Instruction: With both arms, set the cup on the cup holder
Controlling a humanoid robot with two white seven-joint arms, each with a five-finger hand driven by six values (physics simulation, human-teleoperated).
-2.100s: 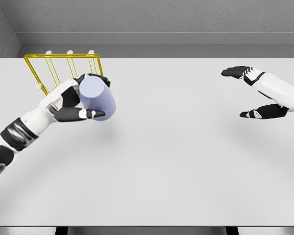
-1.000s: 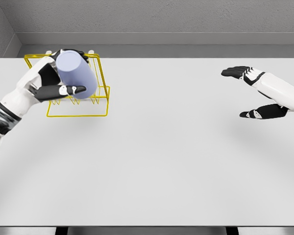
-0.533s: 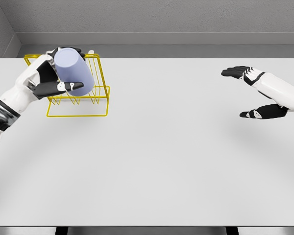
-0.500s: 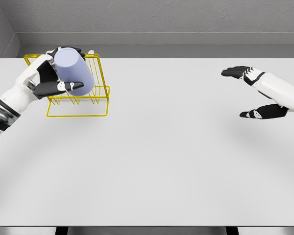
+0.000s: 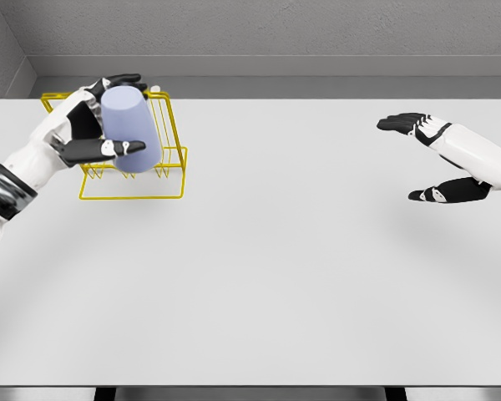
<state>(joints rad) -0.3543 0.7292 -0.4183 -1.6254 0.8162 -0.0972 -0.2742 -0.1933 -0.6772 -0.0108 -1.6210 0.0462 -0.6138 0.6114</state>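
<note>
Since half a second earlier, the cup (image 5: pixel 129 129) had turned more upright in the left hand (image 5: pixel 82 132) and sat slightly lower over the rack.

Cup: pale blue, plain, handle not visible, closed end uppermost. No brand, label or writing could be read on it. It was held in front of the yellow wire cup holder (image 5: pixel 169 159), its lower end overlapping the holder's upright wires; whether it touched them could not be told.

Left hand: opening around the cup, thumb across the near side, fingers (image 5: pixel 121 81) straightening away from the far side.

Cup holder: yellow wire frame, unmarked, standing at the far left of the white table (image 5: pixel 284 276).

Right hand (image 5: pixel 438 159): over the far right of the table, well apart from the cup, fingers spread, holding nothing.
</note>
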